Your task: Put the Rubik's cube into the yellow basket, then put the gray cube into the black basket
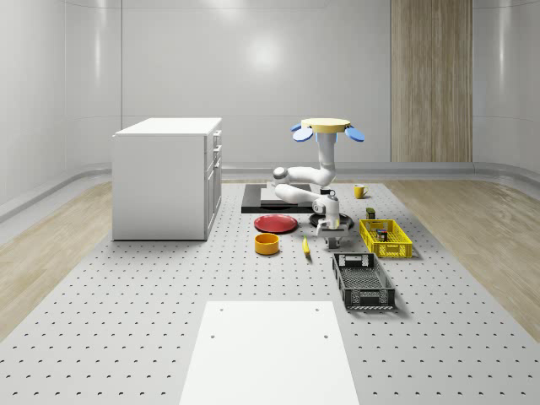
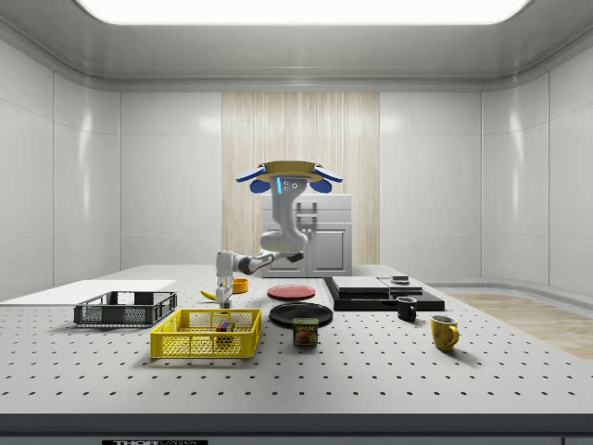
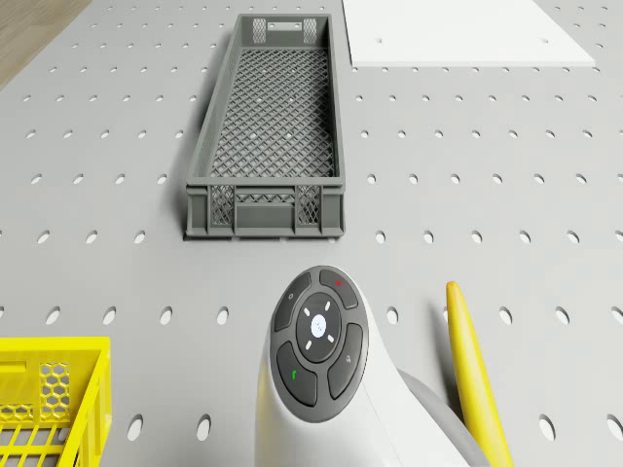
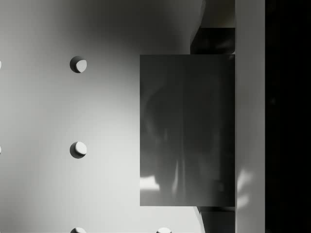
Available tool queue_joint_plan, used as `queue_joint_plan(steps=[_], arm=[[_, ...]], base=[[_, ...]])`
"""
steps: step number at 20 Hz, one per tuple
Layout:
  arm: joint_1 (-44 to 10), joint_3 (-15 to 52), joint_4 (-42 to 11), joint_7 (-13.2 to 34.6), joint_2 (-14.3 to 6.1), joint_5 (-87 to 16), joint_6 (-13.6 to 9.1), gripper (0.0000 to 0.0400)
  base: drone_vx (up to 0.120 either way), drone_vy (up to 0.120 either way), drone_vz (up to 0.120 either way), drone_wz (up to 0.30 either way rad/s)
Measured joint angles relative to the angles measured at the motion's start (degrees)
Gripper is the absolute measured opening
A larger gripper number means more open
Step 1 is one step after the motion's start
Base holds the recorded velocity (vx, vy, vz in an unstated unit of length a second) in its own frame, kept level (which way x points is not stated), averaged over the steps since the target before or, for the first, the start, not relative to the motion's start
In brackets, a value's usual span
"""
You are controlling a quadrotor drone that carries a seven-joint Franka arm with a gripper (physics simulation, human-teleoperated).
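Observation:
The drone [image 1: 326,126] hovers over the table beside the red plate, with its arm bent down to the table. Its gripper [image 1: 331,238] hangs low between the banana and the yellow basket [image 1: 392,251]. In the wrist view the gray cube [image 4: 187,130] sits in the gripper [image 4: 214,130], a dark pad against each of two opposite edges. The Rubik's cube [image 2: 223,325] lies inside the yellow basket [image 2: 199,345]. The black basket [image 1: 369,299] stands just in front of the yellow one, nearer the whole-scene camera, and it holds nothing in the drone view [image 3: 268,209].
A banana [image 3: 472,370] lies close beside the arm. An orange bowl [image 1: 267,244] and the red plate [image 1: 276,223] are to the whole-scene view's left of the gripper. Farther off are a white cabinet [image 1: 167,177], a black tray [image 1: 253,201], a yellow mug [image 1: 359,191] and a white sheet [image 1: 266,354].

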Motion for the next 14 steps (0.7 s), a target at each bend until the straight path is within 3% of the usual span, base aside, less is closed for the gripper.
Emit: queue_joint_plan(steps=[5, 14], arm=[[0.13, -0.12, 0.01, -0.13, 0.29, -0.21, -0.23, 0.0265], [0.61, 0.78, -0.46, -0.3, 0.71, 0.49, -1.12, 0.0252]], base=[[0.0, 0.0, 0.0, 0.0], [0.0, 0.0, 0.0, 0.0]])
